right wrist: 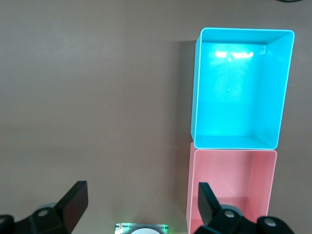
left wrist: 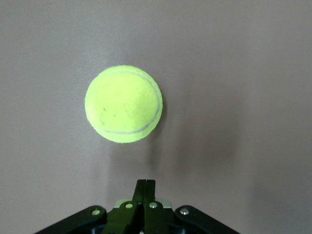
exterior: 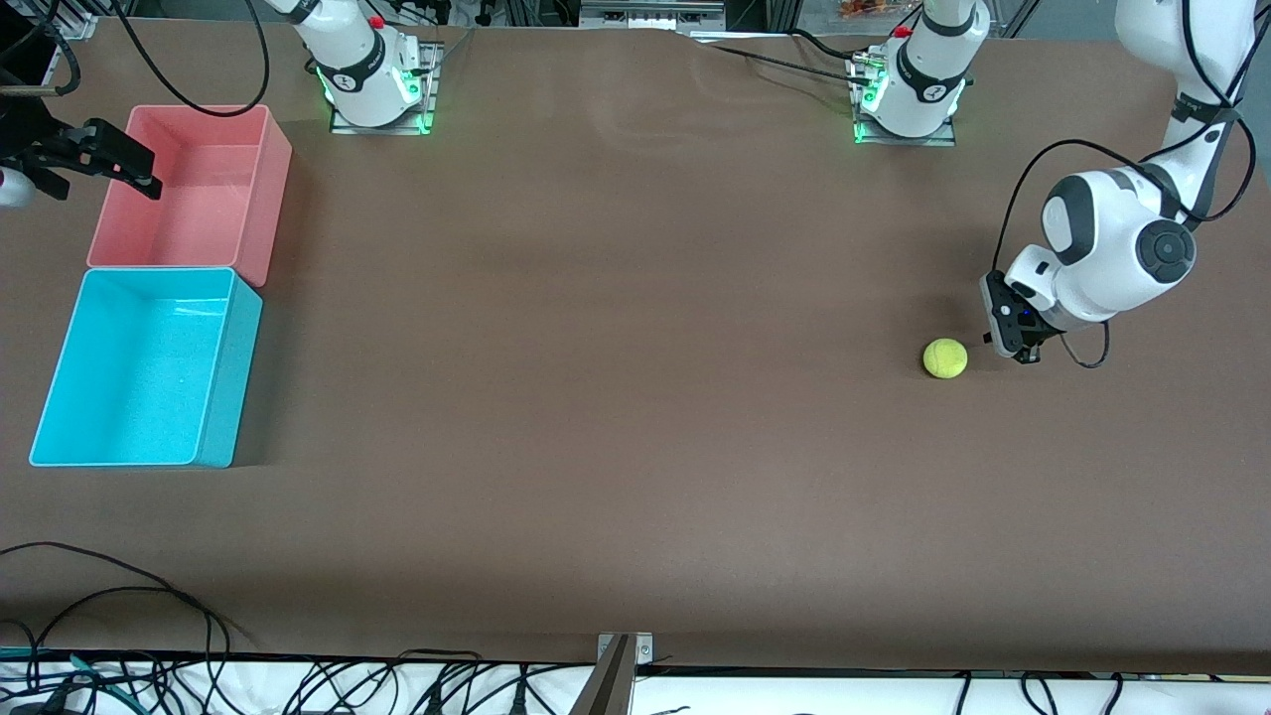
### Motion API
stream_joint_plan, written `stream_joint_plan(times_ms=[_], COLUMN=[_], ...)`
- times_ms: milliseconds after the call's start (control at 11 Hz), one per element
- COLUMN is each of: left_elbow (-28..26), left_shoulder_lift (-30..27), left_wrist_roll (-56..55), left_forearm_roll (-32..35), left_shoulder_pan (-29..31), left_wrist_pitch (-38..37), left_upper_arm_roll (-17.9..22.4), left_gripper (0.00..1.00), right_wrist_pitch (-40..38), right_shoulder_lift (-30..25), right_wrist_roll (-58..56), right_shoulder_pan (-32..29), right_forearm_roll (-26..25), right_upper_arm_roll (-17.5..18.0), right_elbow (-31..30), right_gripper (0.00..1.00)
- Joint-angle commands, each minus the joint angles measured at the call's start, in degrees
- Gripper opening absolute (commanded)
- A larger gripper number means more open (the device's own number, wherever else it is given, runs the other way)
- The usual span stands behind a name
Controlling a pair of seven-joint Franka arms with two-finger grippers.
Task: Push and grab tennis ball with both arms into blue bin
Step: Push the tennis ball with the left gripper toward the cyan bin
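The tennis ball lies on the brown table toward the left arm's end; it also shows in the left wrist view. My left gripper is shut and empty, low beside the ball on the side away from the bins, a small gap apart; its closed fingertips point at the ball. The blue bin stands empty at the right arm's end and shows in the right wrist view. My right gripper is open and empty, held high over the pink bin's edge.
A pink bin of the same size touches the blue bin, farther from the front camera; it also shows in the right wrist view. A wide stretch of bare table lies between ball and bins. Cables hang along the table's front edge.
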Motion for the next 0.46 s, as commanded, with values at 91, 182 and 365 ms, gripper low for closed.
stream_joint_plan(times_ms=[91, 182, 365], left_elbow=[4.17, 4.87, 5.75], left_shoulder_lift=[4.68, 5.21, 6.26], left_wrist_roll=[4.30, 4.39, 5.44], left_forearm_roll=[-2.00, -1.83, -2.09], left_shoulder_pan=[0.10, 0.10, 0.10], left_wrist_pitch=[0.48, 0.48, 0.48], left_upper_arm_roll=[0.05, 0.05, 0.05], left_gripper=[0.00, 0.00, 0.00], right_wrist_pitch=[0.34, 0.34, 0.25], right_shoulder_lift=[-0.66, -0.66, -0.66], right_wrist_roll=[0.41, 0.41, 0.41], right_shoulder_pan=[-0.46, -0.46, -0.46], right_forearm_roll=[-0.72, -0.72, -0.72], right_upper_arm_roll=[0.43, 0.43, 0.43], right_elbow=[-0.47, -0.47, -0.47], right_gripper=[1.00, 1.00, 1.00])
